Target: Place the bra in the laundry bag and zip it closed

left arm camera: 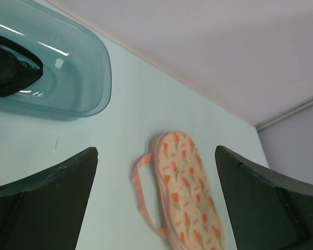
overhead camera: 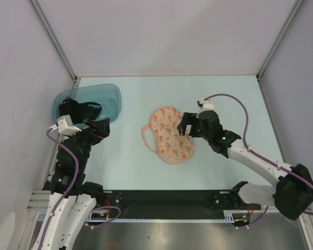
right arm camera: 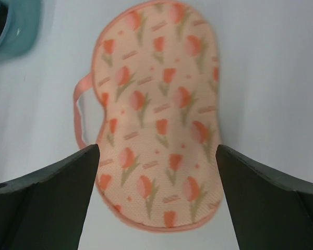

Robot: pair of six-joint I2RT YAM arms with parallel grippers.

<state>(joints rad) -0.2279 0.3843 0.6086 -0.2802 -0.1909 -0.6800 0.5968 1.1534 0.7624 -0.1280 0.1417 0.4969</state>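
Right pincer point(right arm camera: 157, 156) agape over laundry bag point(right arm camera: 156, 104) | bra point(left arm camera: 10, 70) in tub point(left arm camera: 91, 73)

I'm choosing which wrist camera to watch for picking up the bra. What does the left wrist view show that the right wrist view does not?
Left wrist only: one end of the teal tub with part of the black bra lying in it, plus the back wall. Right wrist only: the laundry bag from above, nearly its whole tulip-printed face. Both: the bag with its pink loop, the pale table, and an open gripper framing the bag, the left gripper and the right gripper. The right wrist catches just a corner of the tub.
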